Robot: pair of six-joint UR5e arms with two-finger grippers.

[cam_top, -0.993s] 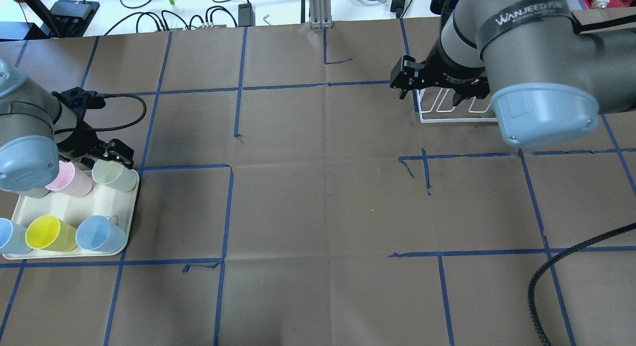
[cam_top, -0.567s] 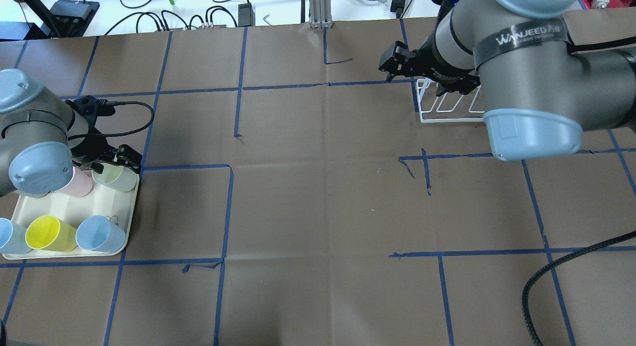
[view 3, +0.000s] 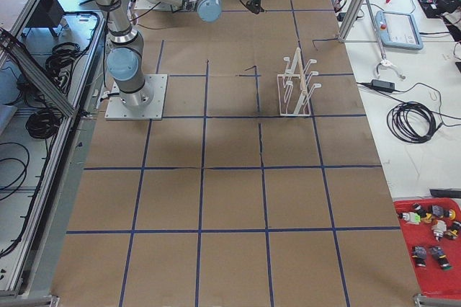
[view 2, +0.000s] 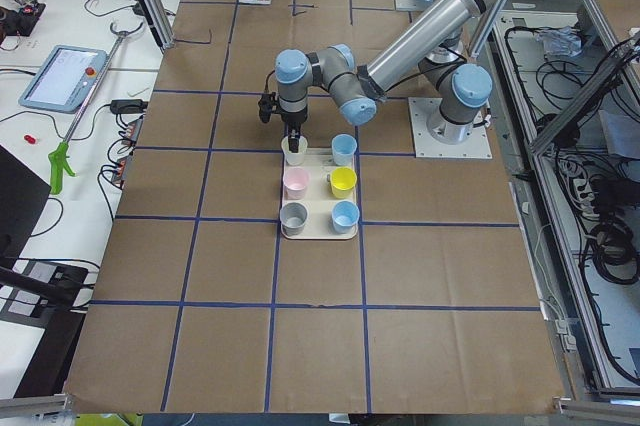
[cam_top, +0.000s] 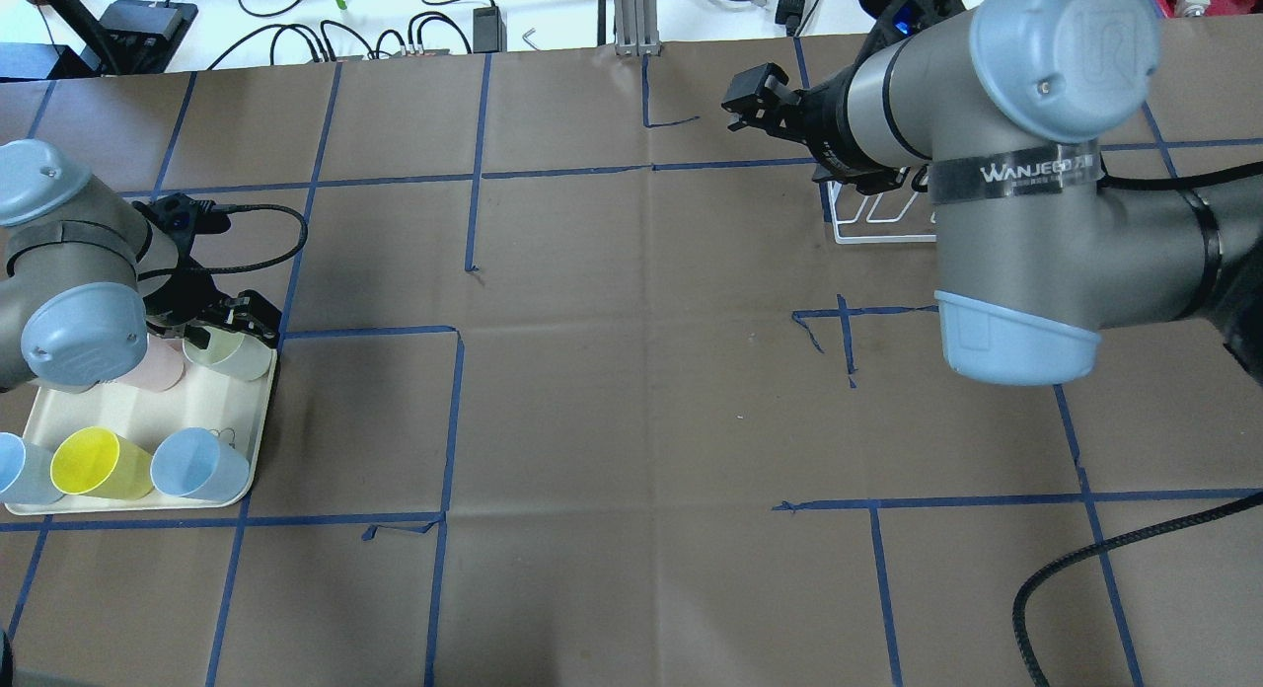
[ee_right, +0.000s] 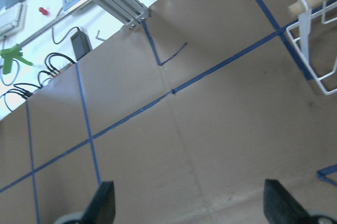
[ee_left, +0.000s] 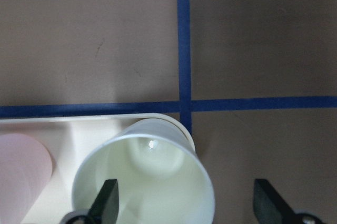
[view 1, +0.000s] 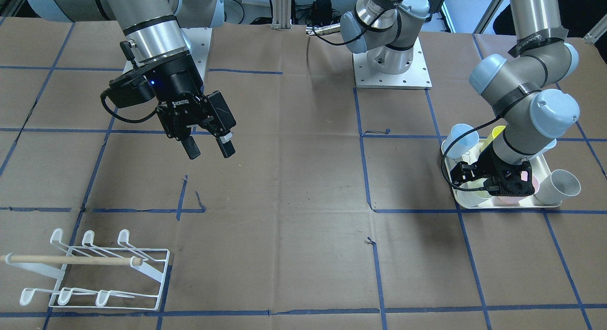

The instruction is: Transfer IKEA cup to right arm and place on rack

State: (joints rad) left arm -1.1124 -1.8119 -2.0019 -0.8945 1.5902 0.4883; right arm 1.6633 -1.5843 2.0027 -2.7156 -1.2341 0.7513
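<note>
The pale green cup [ee_left: 145,182] stands upright, mouth up, in the 1 o'clock corner of the cream tray [cam_top: 128,403], reading the overhead view as a clock face. The tray itself lies at about 9 o'clock on the table [cam_top: 631,391]. The left gripper [ee_left: 184,203] hangs low over this cup with its jaws apart. In the left wrist view one finger sits inside the rim and the other hangs outside the wall with a clear gap, so nothing is clamped yet. A pink cup [cam_top: 158,371] is just beside the green one at its 9 o'clock. A yellow cup [cam_top: 94,462] and a blue cup [cam_top: 197,465] stand toward 6 o'clock on the same tray.

Well apart, at about 2 o'clock on the table, the rack [view 1: 149,272] rests flat with its dowel [view 1: 71,260] across it. Every prong in view is bare. The right gripper [view 1: 210,151] hovers in the air at roughly 10 o'clock from the rack, with its jaws wide and nothing between them.

Judging from this, the task is barely begun. The pick is lined up, but the cup is not gripped or lifted. What remains is to pinch the wall, raise the cup clear of its neighbours and carry it toward the middle. The cup must then pass to the right gripper, which has to set it over a prong.
</note>
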